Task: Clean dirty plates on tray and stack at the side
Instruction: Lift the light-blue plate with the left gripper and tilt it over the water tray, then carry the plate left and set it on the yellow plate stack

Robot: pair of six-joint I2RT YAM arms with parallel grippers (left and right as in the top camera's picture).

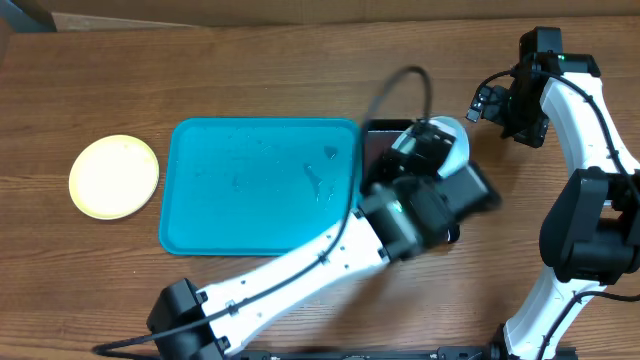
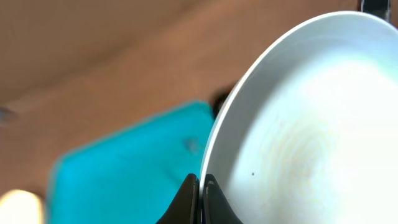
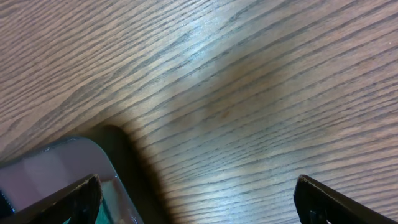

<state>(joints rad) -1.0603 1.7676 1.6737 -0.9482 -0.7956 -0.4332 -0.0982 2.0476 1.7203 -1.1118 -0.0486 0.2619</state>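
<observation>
The pale plate (image 2: 311,124) is pinched by its rim in my left gripper (image 2: 200,196), over the dark tray (image 1: 375,138) just right of the turquoise tray (image 1: 200,230). The yellow plate (image 1: 113,176) lies left of that tray, so stacking likely means carrying across it. My right gripper (image 3: 199,199) hangs spread, farther off.

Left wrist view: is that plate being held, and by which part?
Yes, the left fingers pinch the pale plate by its rim. The right fingers are open, holding nothing.
</observation>
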